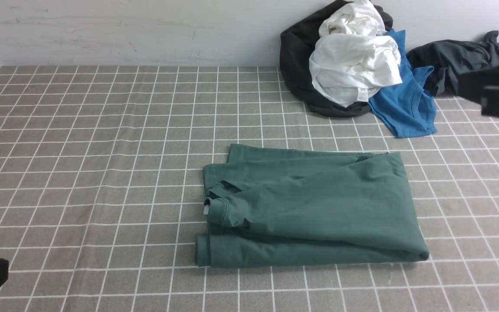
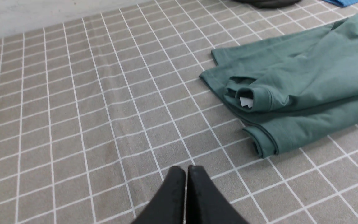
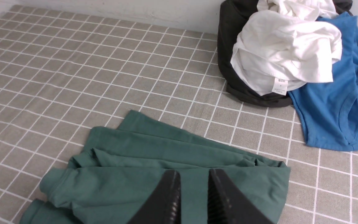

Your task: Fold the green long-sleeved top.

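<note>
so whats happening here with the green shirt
A two-armed robot is folding clothes on a checked tablecloth. The green top lies folded into a rough rectangle, and neither gripper is touching it. The left gripper is shut and empty, off to the side of the top. The right gripper hovers above the top with its jaws a little apart, holding nothing. A pile of white, black and blue clothes sits by the wall.

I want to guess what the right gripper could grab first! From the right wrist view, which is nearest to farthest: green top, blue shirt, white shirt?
From the right gripper:
1. Green top, right beneath it.
2. Blue shirt, off to the side.
3. White shirt, back by the wall.
</note>
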You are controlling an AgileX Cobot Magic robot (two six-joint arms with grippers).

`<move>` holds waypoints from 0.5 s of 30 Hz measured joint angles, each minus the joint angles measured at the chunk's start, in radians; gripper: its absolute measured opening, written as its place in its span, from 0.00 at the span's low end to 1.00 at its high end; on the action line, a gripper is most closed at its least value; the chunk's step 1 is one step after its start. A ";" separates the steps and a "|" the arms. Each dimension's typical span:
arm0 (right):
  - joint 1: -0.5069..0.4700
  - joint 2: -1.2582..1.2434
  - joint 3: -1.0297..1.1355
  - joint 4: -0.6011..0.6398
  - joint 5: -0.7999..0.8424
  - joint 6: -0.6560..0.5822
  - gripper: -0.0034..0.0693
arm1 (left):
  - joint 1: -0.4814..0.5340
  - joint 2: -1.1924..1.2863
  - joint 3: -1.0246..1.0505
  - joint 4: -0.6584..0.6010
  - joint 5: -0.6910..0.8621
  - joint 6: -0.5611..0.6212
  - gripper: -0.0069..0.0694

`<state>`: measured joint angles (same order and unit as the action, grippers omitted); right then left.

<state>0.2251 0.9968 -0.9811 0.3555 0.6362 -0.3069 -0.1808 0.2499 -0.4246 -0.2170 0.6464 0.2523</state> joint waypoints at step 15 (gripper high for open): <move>0.000 -0.486 0.235 0.051 -0.120 -0.063 0.03 | 0.000 -0.039 0.008 -0.001 -0.001 0.000 0.08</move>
<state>0.2251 0.5104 -0.7464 0.4066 0.5162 -0.3696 -0.1808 0.2111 -0.4165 -0.2179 0.6450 0.2523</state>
